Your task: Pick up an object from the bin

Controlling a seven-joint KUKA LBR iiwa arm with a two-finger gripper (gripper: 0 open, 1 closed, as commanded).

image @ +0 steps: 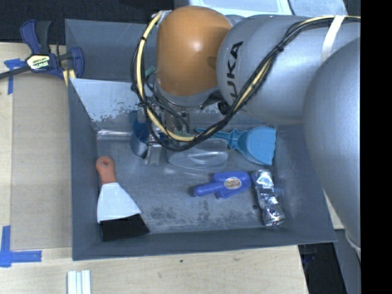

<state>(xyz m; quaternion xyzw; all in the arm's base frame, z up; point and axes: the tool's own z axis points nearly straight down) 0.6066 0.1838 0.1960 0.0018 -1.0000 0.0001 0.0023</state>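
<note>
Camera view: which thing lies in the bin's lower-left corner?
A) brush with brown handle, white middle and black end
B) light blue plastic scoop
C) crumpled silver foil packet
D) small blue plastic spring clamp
A: the brush with brown handle, white middle and black end lies in the lower-left corner of the grey metal bin; the blue clamp, foil packet and scoop lie further right.

In the bin [81,182], a brush [116,202] is lying at the front left, its handle pointing toward the back. A small clamp [222,185] is lying near the middle, and a packet [268,198] is sitting just beside it on the right. Behind those two a scoop [255,143] is resting, with a plastic container [199,158] to its left. The gripper [150,147] is hanging left of that container, behind the brush.
</note>
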